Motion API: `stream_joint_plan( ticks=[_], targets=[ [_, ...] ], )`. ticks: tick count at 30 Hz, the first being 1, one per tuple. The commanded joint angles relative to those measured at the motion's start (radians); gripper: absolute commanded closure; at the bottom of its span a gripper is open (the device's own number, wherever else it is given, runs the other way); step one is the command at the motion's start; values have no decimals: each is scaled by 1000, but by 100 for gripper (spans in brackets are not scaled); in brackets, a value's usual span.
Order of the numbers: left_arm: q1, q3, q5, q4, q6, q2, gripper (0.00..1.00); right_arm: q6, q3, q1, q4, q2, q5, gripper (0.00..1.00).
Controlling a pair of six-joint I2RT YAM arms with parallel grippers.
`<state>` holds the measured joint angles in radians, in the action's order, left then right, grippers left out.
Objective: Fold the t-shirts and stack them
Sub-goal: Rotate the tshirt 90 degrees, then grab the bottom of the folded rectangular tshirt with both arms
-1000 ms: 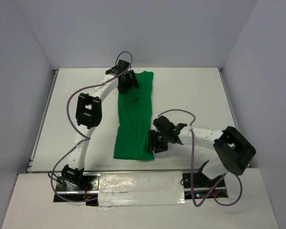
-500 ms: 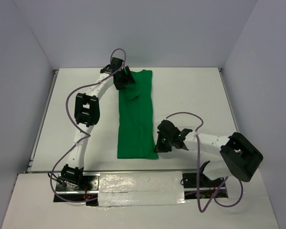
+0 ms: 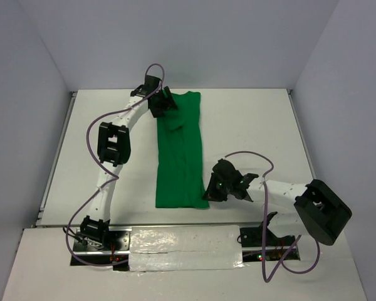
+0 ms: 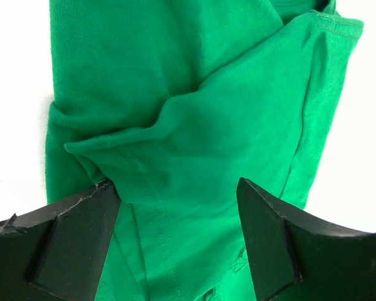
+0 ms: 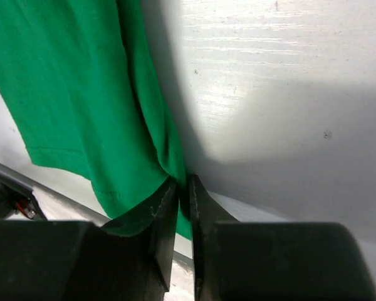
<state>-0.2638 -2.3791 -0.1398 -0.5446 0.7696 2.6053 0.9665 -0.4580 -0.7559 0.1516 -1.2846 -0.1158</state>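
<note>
The bright green t-shirt lies on the white table as a long narrow strip running from the far side toward me. My left gripper is over its far left end. In the left wrist view the left gripper is open, with bunched green fabric between and below the fingers. My right gripper is at the shirt's near right corner. In the right wrist view the right gripper is shut on the shirt's right edge.
The white table is boxed in by grey walls at the left, back and right. A taped strip runs along the near edge between the arm bases. Purple cables loop off both arms.
My right gripper has closed on the shirt's edge and moved slightly right, pulling the shirt's near end right so the strip lies straighter. My left gripper shifted slightly left at the far end.
</note>
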Motion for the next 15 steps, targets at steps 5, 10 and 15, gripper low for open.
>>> stream_joint_plan(
  ticks=[5,10,15],
  targets=[
    [-3,18,-11,-21,-49,-25,6,-60,4,7,146,8,57,58],
    [-11,135,110,-67,-84,-285,1,-106,-45,9,218,50,100,58],
    [-14,586,227,-80,-52,-677,1,-127,-85,9,243,80,104,60]
  ],
)
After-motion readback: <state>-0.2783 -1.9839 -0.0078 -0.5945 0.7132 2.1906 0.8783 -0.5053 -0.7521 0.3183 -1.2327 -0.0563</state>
